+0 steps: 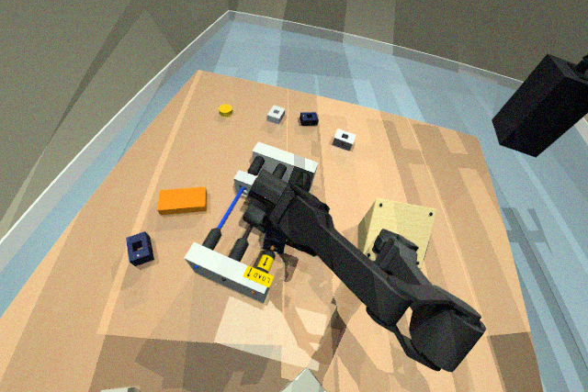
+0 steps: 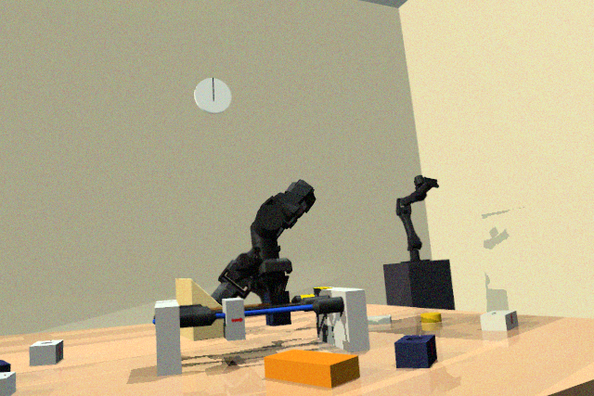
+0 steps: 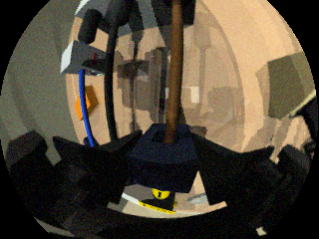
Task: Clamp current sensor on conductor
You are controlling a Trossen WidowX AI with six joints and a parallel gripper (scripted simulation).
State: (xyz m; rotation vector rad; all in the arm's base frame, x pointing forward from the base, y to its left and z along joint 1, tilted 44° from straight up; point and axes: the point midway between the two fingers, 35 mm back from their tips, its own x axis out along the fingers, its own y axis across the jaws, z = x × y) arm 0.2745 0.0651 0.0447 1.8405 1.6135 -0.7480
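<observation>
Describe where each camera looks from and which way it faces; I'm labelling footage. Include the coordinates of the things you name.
Top: high above the table, looking steeply down on the LOAD marker [image 1: 257, 276]; nearly the whole arm shows.
Exterior: low by the table edge, looking level across the orange block [image 1: 181, 200] [image 2: 306, 366] toward the arm.
Wrist: on the arm, looking past its end effector's fingers along the brown conductor [image 3: 175, 65].
Top and exterior share the blue conductor [image 1: 231, 208] [image 2: 277, 311].

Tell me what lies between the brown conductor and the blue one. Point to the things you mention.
A black conductor [image 3: 111, 85] runs between the brown conductor [image 3: 174, 65] and the blue one [image 3: 83, 100], as the wrist view shows.
</observation>
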